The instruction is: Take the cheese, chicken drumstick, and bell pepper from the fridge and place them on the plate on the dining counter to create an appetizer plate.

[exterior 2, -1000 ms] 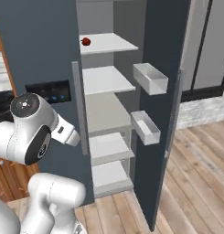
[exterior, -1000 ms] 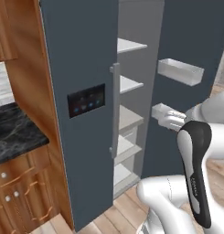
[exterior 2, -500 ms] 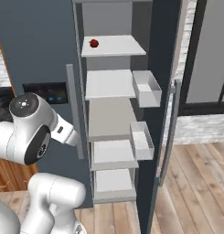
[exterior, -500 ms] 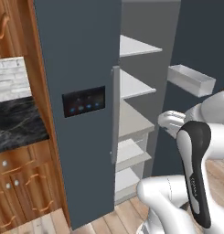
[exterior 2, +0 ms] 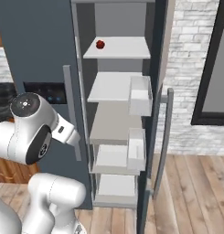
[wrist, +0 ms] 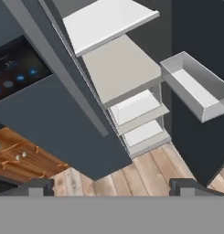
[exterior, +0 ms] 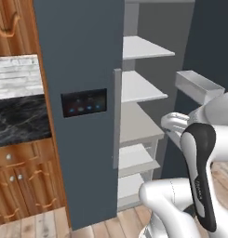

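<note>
ok, your fingers (wrist: 111, 185) are spread w/ nothing held, facing the open fridge (exterior 2: 40, 55), bell pepper (exterior 2: 100, 44) on its top shelf.

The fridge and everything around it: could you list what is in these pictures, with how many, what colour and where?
fridge: one, slate grey, door open, centre.
black panel: one, blue lights, on the closed fridge door.
handles: two, grey, long, one on each door.
shelves: several, white, stacked inside the fridge.
bell pepper: one, red, on the top shelf, left side.
door bins: two, white, on the open door.
marble worktop: one, black, left of the fridge.
wooden drawers: brown, under the worktop.
brick wall: pale, right of the fridge.
window: one, dark-framed, far right.
floor: light wood planks.
gripper: one, dark tips, open, holding nothing.
</note>
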Tool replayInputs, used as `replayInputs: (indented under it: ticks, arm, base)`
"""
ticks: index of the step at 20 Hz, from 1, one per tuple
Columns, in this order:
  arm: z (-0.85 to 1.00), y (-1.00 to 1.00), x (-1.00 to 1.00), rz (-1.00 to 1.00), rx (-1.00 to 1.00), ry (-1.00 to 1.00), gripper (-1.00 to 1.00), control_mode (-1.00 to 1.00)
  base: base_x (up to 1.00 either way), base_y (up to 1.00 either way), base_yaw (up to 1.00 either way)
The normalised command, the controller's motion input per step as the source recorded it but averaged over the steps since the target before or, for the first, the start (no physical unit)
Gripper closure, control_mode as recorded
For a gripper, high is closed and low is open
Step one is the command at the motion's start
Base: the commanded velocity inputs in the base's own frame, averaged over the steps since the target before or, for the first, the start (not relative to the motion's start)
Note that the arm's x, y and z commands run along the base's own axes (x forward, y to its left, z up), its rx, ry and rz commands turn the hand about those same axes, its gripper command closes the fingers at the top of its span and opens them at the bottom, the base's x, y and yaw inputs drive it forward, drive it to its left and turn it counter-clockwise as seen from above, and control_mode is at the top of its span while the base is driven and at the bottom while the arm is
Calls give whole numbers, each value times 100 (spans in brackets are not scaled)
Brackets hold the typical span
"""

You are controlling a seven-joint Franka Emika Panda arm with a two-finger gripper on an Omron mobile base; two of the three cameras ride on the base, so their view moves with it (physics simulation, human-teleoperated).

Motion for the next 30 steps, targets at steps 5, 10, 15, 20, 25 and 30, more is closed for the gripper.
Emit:
replayInputs:
  ticks: [5, 10, 15, 20, 25, 30]
  arm:
    - [0, 0, 0, 0, 0, 0, -100, 100]
    - [0, 0, 0, 0, 0, 0, -100, 100]
    - [0, 0, 0, 0, 0, 0, -100, 100]
    - [0, 0, 0, 0, 0, 0, -100, 100]
    - [0, 0, 0, 0, 0, 0, -100, 100]
    - [0, 0, 0, 0, 0, 0, -100, 100]
  base:
    - [34, -35, 30]
    - [17, -56, 29]
    - [23, -38, 23]
    - [74, -4, 17]
    - [63, -3, 12]
    - [46, -10, 10]
